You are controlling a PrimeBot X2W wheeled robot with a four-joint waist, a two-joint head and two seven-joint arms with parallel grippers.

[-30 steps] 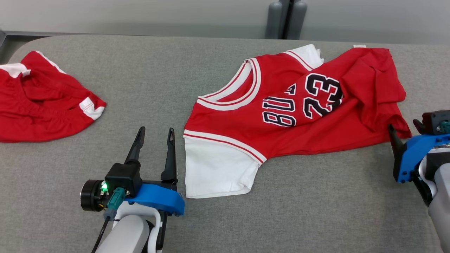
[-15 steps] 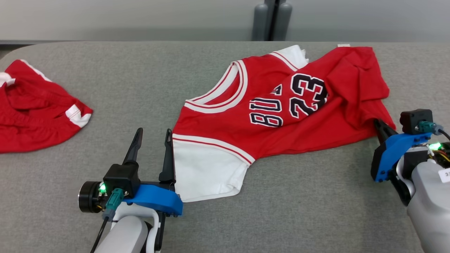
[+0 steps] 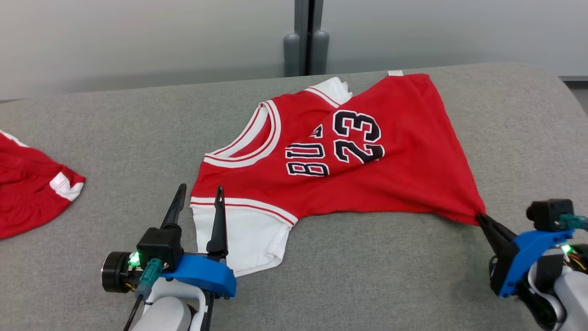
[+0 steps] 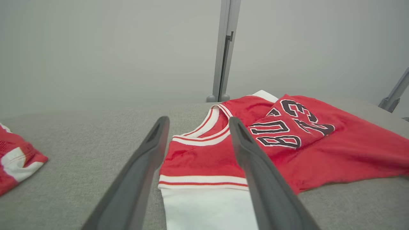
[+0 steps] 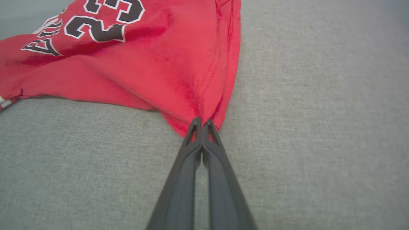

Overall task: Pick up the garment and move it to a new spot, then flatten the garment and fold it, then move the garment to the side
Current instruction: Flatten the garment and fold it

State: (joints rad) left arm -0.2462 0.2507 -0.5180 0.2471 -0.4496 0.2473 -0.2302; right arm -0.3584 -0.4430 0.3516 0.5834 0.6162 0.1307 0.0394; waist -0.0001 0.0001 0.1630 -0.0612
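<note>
At the right side of the grey table (image 3: 376, 285), shut tight with the right tool (image 3: 480, 217) on one bottom corner of the red garment (image 3: 376, 184), pulling the cloth to a taut point at the tips. Seen close in the right wrist view, grips no more than a thin pinch of hem. Lies spread across the middle of the table otherwise, neck toward the left, white sleeve (image 3: 239, 239) at the left tool (image 3: 201, 188), itself wide open and gripping nothing, one finger over the sleeve edge, the other over bare table. Could lose that pinch under a hard pull or a fast lift, with so little cloth between the fingers. Could drag the garment along in a bunch instead of raising it, with only one corner taken and the rest lying on a rough fabric top. Risks taking the sleeve edge alone, or a stray layer, on closing the left tool from here. Might also crowd the second red garment (image 3: 27, 193) at the far left if carried that way. Hard to count the layers in the right grip, or to judge contact between the left fingertips and the cloth. Cannot read the full lettering, broken by a fold beside the 23. Cut off at the left edge of the head view: most of the second red garment. Hidden in part: the far sleeve (image 3: 337, 88), tucked behind the shoulder.
</note>
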